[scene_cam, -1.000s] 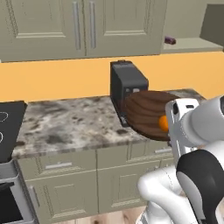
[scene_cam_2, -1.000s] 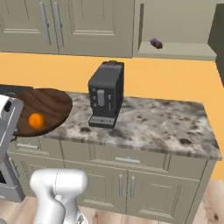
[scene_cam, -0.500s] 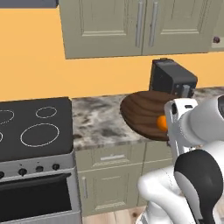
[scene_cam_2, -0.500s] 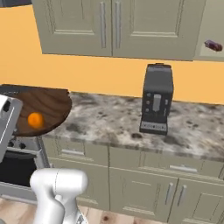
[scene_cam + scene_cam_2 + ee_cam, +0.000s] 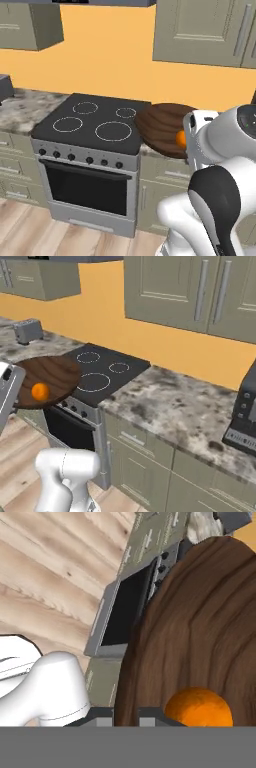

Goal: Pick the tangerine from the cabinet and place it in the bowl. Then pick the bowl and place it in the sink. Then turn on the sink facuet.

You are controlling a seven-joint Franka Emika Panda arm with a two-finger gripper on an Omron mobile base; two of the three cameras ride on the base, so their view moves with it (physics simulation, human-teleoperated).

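Carrying the wide dark brown wooden bowl point(image 5: 46, 378) by its rim, your tool point(image 5: 126, 714) seems clamped shut; small orange tangerine point(image 5: 40, 391) inside, sink and faucet remain.

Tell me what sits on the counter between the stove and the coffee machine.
In the right base view, the speckled granite counter between the stove and the coffee machine is bare. The bowl with the tangerine hangs in front of the stove instead.

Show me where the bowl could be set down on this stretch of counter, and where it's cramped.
Freest is the granite counter between the stove and the coffee machine. The stove's glass top is bare too. Left of the stove, the counter by the toaster is tighter. The gripper holds the bowl, with the tangerine inside.
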